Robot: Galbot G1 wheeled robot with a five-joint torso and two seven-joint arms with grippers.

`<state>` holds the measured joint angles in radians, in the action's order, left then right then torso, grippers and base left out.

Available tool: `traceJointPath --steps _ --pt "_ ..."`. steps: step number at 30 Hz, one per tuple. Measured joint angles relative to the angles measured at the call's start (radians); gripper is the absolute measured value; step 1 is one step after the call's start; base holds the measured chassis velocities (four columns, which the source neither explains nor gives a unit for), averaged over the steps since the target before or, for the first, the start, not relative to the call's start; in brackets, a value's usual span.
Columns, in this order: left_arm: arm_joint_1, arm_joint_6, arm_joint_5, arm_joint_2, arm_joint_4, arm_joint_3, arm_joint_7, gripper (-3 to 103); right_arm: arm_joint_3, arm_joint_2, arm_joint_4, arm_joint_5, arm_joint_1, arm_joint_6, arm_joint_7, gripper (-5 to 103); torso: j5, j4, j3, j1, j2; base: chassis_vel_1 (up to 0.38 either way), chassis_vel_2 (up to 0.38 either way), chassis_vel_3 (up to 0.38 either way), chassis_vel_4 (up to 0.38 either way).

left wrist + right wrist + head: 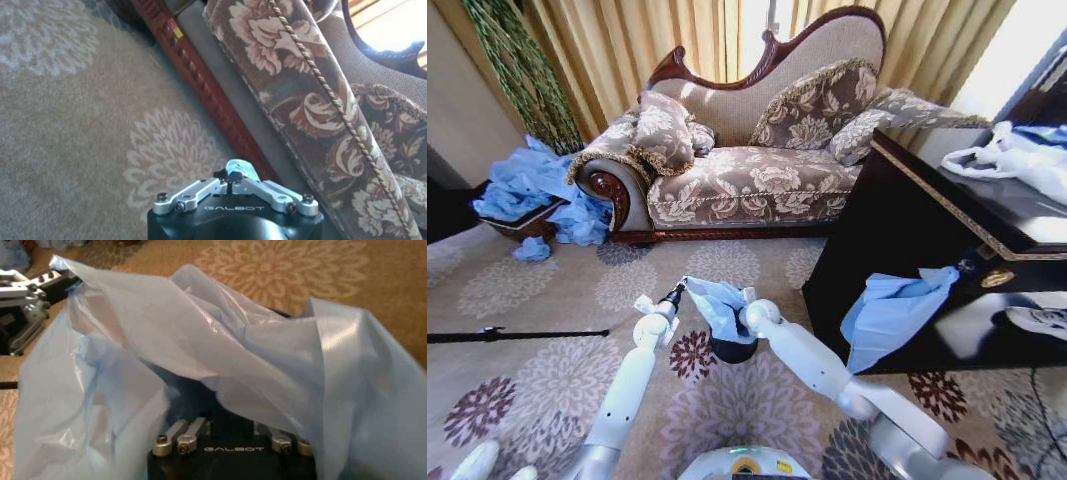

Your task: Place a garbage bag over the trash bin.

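The garbage bag [719, 303] hangs over the trash bin [733, 349] on the floral carpet [547, 300], stretched between both arms. The left gripper [679, 289] has its fingers clenched on a corner of the bag; its wrist view shows the pinched blue scrap [235, 170] and the sofa [320, 100] behind. The right gripper [749, 299] is at the bag's other edge; its wrist view shows plastic draped over it, and those fingers are opening. A dark cabinet [907, 230] stands just beside, another blue bag [892, 312] hanging from it.
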<state>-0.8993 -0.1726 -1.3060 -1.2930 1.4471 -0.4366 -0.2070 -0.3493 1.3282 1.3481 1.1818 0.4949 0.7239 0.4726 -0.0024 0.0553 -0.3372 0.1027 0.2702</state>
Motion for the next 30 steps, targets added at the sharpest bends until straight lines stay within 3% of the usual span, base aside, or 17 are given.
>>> traceJointPath --steps 4,11,15,18,30 --pt "0.002 0.001 0.003 0.0 -0.012 0.002 0.003 0 0.005 -0.026 0.057 0.005 0.012 -0.011 0.023 37 -0.0001 -0.0001 0.0 0.0 0.0 0.0 0.0 0.0 0.0" --pt "0.006 0.001 0.003 0.006 -0.033 0.007 0.015 0 0.03 -0.075 0.223 -0.009 0.04 -0.028 0.074 70 0.0 -0.0004 0.0 0.0 0.0 0.0 0.0 0.0 0.0" --pt "0.006 0.002 0.003 0.004 -0.04 0.009 0.02 0 0.023 -0.099 0.273 -0.022 0.049 -0.035 0.09 80 -0.0001 -0.0003 0.0 0.0 0.0 0.0 0.0 0.0 0.0" --pt "0.002 0.002 0.003 0.003 -0.043 0.012 0.035 0 0.022 -0.122 0.279 -0.117 0.059 -0.065 0.051 95 -0.0001 -0.0002 0.0 0.0 0.0 0.0 0.0 0.0 0.0" --pt "-0.023 0.002 0.014 0.006 -0.035 0.017 0.075 0 0.059 -0.067 0.221 -0.216 0.041 -0.146 0.008 100 -0.0002 -0.0004 0.0 0.0 0.0 0.0 0.0 0.0 0.0"
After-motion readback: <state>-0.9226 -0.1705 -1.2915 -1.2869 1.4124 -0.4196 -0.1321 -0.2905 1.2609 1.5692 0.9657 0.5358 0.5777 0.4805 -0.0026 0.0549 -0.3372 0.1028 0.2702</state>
